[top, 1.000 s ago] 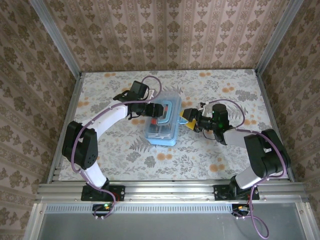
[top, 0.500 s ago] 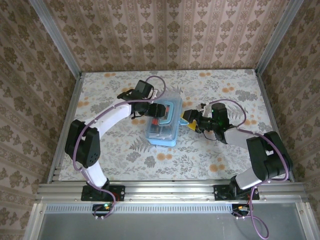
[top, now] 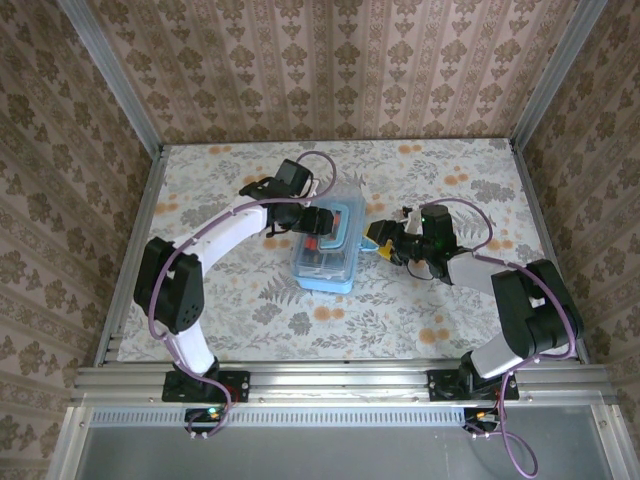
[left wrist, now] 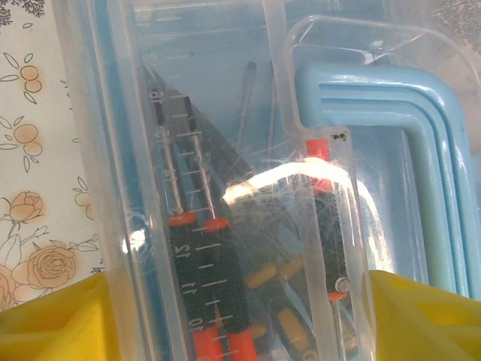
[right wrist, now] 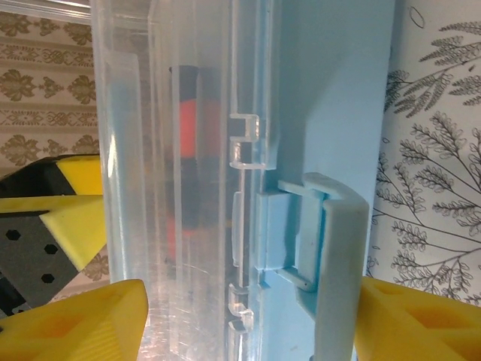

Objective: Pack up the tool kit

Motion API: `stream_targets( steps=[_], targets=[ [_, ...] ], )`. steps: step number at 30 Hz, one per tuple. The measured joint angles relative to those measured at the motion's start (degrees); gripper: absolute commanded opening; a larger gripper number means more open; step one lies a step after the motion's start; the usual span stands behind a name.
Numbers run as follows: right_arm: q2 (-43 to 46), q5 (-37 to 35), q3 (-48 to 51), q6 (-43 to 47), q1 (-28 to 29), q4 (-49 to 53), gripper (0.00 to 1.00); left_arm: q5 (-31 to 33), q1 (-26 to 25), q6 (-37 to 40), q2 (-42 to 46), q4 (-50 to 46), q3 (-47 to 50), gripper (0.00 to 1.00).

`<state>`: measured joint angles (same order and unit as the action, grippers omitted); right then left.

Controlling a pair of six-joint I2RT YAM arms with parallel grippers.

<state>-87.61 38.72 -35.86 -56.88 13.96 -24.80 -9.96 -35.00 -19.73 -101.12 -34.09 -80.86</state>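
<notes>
Two grippers meet at one case (top: 325,245), which lies near the middle of the table (top: 430,170) on a cloth printed with pale flowers and ferns. The case is a flat rectangular box. It has a clear, glossy plastic lid (left wrist: 225,90), a sky-blue base (right wrist: 331,90) and a ribbed blue handle (left wrist: 391,113) bent in a rounded U.

Through the lid show slim tools (left wrist: 207,286) with steel shafts and black and orange grips. They lie under clear plastic marked with numbers.

The left gripper (top: 312,220) reaches over the case from the far left. Its blunt yellow fingers (left wrist: 52,320) stand apart with the lid between them. Whether they press on the plastic cannot be told.

The right gripper (top: 375,240) comes in from the right, at the case's long edge. Its yellow fingers (right wrist: 75,323) also stand apart, one by the clear lid and one just beside the blue latch (right wrist: 334,248). The latch is a squared clip that stands out from the base. Whether this gripper clamps the edge cannot be told either.

Patterned brown wallpaper (top: 330,70) lines the walls around the table.
</notes>
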Motion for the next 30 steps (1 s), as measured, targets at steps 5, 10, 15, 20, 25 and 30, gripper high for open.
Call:
stream_targets(
  steps=[5,10,15,20,25,30],
  targets=[
    [0.57,-0.46,-0.13,0.2,0.0,1.38,0.71,0.7,-0.33,0.0,-0.31,-0.52,-0.57,0.53],
    [0.63,-0.63,-1.11,0.17,0.26,1.88,0.69,1.16,-0.33,0.02,-0.9,-0.66,-1.2,0.53],
    [0.63,-0.68,-1.7,0.17,0.98,1.88,0.68,1.2,-0.33,0.02,-0.9,-0.61,-1.22,0.53],
    [0.63,-0.9,-1.73,-0.07,1.2,1.88,0.65,1.2,-0.33,0.0,-0.94,-0.63,-1.31,0.52],
    [0.63,-1.09,-1.73,-0.28,1.22,1.81,0.62,1.2,-0.33,0.0,-1.01,-0.61,-1.31,0.52],
    [0.61,-1.09,-1.73,-1.4,1.22,0.81,0.6,1.2,-0.33,0.0,-1.05,-0.57,-1.33,0.51]
  ],
)
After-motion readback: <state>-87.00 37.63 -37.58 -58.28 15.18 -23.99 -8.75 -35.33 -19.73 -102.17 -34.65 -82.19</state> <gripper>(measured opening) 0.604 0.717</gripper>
